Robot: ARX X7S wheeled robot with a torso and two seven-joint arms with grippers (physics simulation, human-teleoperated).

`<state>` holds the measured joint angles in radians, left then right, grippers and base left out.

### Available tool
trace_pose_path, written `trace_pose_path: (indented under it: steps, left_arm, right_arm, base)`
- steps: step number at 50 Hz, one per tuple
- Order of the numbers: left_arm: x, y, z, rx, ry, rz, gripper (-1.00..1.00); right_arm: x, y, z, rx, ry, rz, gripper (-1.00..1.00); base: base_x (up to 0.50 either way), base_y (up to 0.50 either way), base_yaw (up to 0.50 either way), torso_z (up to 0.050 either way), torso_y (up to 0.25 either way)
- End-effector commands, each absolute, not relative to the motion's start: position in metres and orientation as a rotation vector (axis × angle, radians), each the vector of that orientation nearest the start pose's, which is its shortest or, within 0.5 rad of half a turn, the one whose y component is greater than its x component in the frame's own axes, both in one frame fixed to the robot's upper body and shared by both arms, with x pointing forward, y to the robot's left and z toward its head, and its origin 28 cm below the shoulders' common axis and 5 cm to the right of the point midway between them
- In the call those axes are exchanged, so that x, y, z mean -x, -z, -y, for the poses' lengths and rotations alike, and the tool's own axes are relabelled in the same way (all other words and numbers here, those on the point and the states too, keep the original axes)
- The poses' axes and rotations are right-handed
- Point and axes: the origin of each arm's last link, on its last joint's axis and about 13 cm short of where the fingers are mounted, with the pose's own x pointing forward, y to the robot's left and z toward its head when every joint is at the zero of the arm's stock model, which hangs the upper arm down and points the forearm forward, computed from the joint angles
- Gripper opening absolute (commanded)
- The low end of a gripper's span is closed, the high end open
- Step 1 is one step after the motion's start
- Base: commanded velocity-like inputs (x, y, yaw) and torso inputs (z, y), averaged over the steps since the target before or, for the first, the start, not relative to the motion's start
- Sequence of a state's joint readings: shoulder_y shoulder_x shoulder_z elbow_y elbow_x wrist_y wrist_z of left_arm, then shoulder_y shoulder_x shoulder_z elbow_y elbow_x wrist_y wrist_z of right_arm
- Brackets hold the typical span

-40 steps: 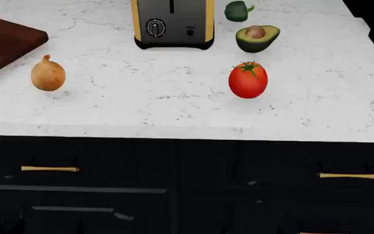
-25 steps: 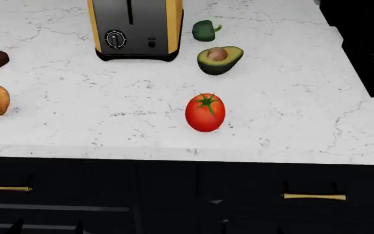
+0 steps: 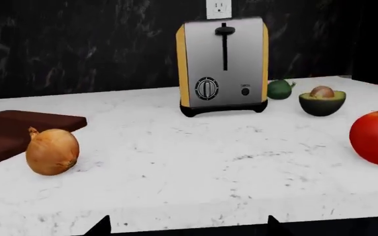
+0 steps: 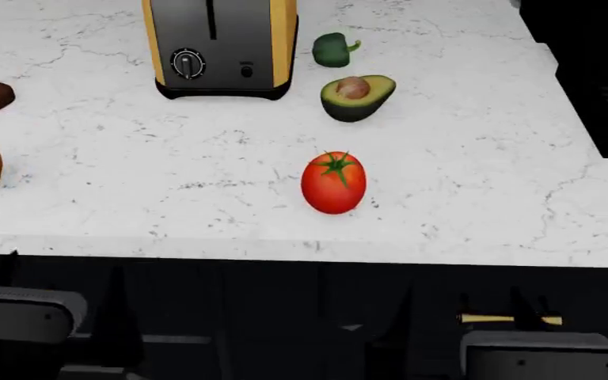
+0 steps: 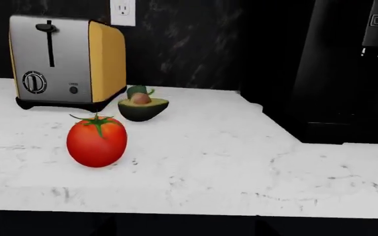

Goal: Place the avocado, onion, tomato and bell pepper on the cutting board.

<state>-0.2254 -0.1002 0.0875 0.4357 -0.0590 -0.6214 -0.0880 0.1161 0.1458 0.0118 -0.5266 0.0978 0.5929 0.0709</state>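
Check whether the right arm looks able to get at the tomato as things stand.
Probably yes. The tomato stands alone near the counter's front edge, with bare marble around it; the avocado and toaster sit well behind. The right gripper is low, below the counter edge, so it must rise first.

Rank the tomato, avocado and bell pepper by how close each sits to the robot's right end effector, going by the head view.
1. Tomato, nearest, by the counter's front edge.
2. Avocado, farther back.
3. Bell pepper, farthest, beside the toaster.
The right end effector sits low, below the counter edge.
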Motion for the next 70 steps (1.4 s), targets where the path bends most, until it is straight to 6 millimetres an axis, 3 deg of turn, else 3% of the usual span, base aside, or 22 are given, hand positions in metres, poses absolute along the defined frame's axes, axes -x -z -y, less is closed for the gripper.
trace_pose_path:
  steps: [1, 15, 31, 52, 70]
  left_arm:
    - [-0.255, -0.174, -0.209, -0.100, 0.015, 0.053, 1.00]
    - [-0.282, -0.240, -0.200, -0.099, 0.093, 0.071, 1.00]
    - [-0.302, -0.305, -0.196, -0.087, 0.119, 0.099, 1.00]
    - [-0.299, -0.319, -0.200, -0.053, 0.134, 0.120, 1.00]
    - [-0.295, -0.321, -0.200, -0.046, 0.137, 0.128, 1.00]
  right_arm:
    - [-0.217, -0.176, 0.134, 0.158, 0.044, 0.024, 1.00]
    - [-0.243, -0.255, 0.148, 0.182, 0.038, 0.010, 1.00]
    - [-0.264, -0.319, 0.156, 0.189, 0.034, 0.013, 1.00]
    - [-0.276, -0.336, 0.146, 0.238, 0.003, 0.002, 1.00]
    - [-0.274, -0.329, 0.146, 0.238, 0.002, -0.014, 1.00]
  base:
    - [0.00, 0.00, 0.00, 0.000, 0.000]
    - [0.00, 0.00, 0.00, 0.000, 0.000]
    - [0.06, 0.00, 0.00, 0.000, 0.000]
    - [0.50, -0.14, 0.00, 0.000, 0.000]
    - [0.50, -0.03, 0.00, 0.000, 0.001]
